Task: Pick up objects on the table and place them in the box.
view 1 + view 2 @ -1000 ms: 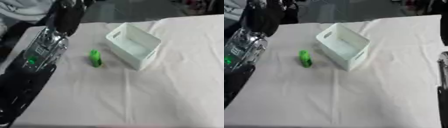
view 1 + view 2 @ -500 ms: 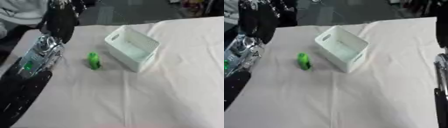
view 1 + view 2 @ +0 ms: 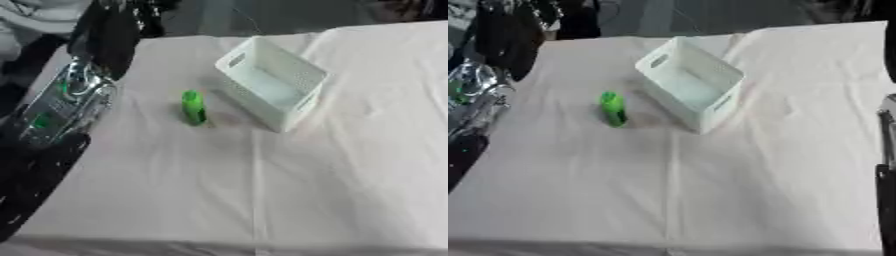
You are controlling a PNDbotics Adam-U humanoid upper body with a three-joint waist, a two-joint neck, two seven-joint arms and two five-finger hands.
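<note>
Overhead, the left arm [image 3: 61, 105] reaches along the counter's [image 3: 262, 190] left edge; its fingers' state is unclear, and the green bottle [image 3: 193, 107] lies beside the white box [image 3: 273, 83].

Both head eyes look down, sharing box [image 3: 273, 82] and table [image 3: 262, 190]

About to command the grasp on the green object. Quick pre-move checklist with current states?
1. Green object on the white cloth, apart from the box: ok.
2. White box upright, open side up, beside the green object: ok.
3. Inside of the box free of items: ok, nothing visible in it.
4. Left arm over the table's left edge, near the green object: ok.
5. Left hand's fingers: cannot tell, dark and blurred.
6. Right hand: not ok, only a dark strip of arm shows at the right edge.
</note>
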